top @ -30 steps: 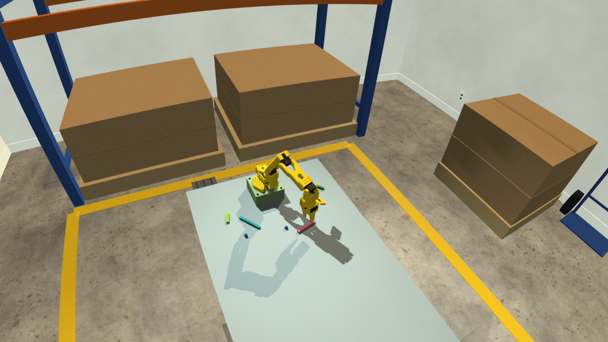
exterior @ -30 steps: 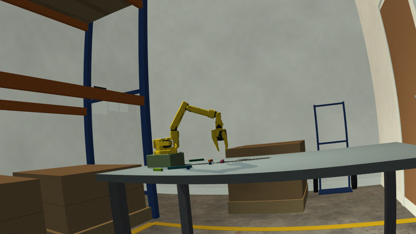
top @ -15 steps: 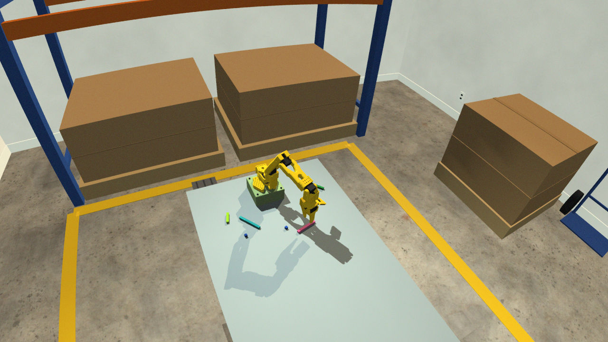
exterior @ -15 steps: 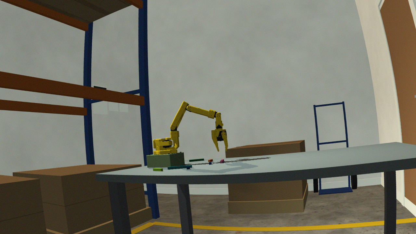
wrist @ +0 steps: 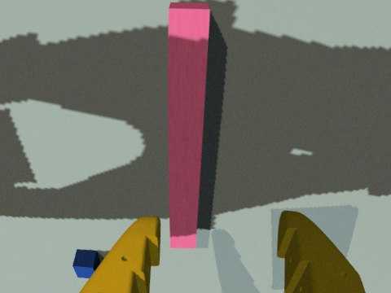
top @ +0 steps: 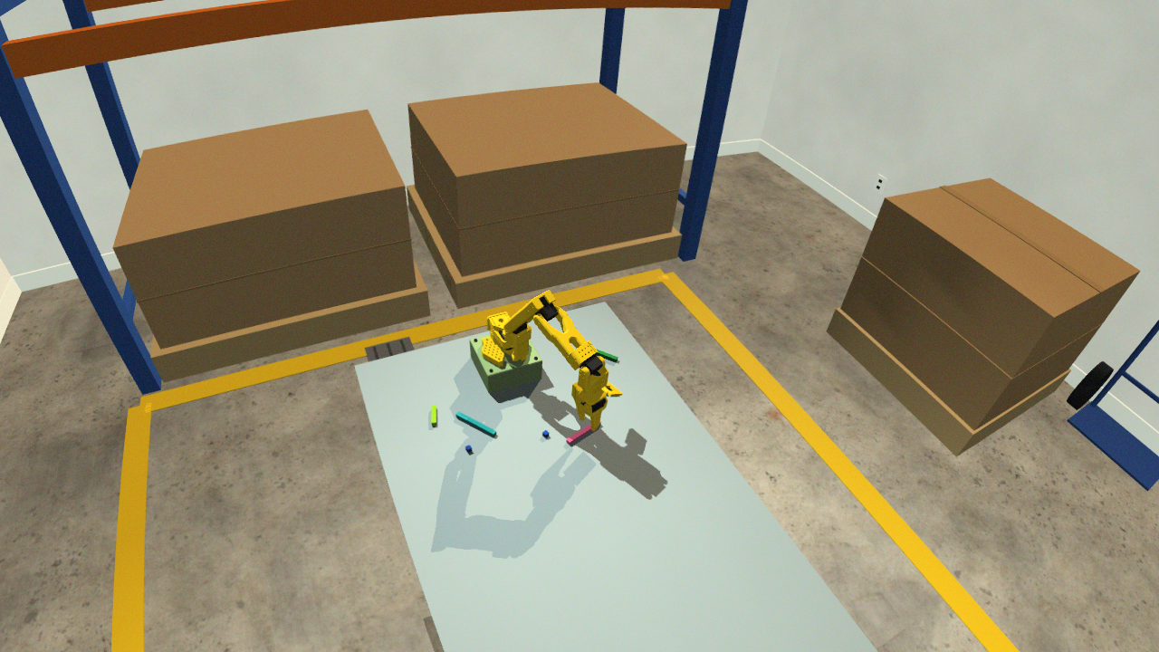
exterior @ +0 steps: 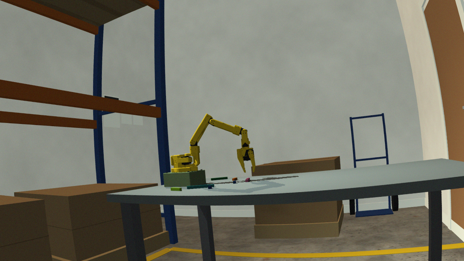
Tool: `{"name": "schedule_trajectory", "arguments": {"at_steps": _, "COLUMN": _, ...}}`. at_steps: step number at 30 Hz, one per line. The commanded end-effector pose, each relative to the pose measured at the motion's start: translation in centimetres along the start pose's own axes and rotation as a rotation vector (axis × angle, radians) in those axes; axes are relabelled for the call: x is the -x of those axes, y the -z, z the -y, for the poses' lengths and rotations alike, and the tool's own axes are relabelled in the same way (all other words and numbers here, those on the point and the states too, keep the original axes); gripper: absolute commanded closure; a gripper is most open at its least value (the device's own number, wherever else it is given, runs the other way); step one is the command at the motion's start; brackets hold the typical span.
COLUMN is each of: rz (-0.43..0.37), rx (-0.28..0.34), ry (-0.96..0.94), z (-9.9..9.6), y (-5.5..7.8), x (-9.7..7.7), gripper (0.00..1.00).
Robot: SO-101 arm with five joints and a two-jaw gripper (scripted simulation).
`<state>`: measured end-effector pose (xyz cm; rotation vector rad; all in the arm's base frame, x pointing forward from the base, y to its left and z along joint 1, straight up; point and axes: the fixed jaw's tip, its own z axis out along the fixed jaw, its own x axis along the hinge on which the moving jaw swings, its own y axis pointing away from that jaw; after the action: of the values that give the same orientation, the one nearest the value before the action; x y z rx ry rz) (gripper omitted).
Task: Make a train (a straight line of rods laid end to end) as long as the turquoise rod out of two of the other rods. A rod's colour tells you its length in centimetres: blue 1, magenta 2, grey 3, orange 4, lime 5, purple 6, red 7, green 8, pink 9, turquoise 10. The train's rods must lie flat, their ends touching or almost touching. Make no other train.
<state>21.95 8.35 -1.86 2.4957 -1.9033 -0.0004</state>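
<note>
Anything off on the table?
Nothing stands out. The pink rod lies flat under the open gripper, and the turquoise rod lies flat too. No visible damage or spills.
</note>
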Motion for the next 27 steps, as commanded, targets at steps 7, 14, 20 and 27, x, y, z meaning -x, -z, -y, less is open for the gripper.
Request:
{"name": "schedule_trajectory", "arguments": {"at_steps": 7, "rz": 0.0, "rx": 0.015, "ry": 0.002, "z": -0.3, "y": -2.1, "x": 0.2, "gripper": 0.81}}
{"name": "schedule_trajectory", "arguments": {"at_steps": 14, "rz": 0.0, "rx": 0.015, "ry": 0.002, "z": -0.4, "y": -3.0, "x": 0.2, "gripper": 0.81}}
{"name": "schedule_trajectory", "arguments": {"at_steps": 20, "rz": 0.0, "rx": 0.015, "ry": 0.002, "z": -0.5, "y": -3.4, "x": 0.2, "gripper": 0.81}}
{"name": "schedule_trajectory", "arguments": {"at_steps": 27, "rz": 0.0, "rx": 0.015, "ry": 0.002, "z": -0.5, "y": -3.5, "x": 0.2, "gripper": 0.81}}
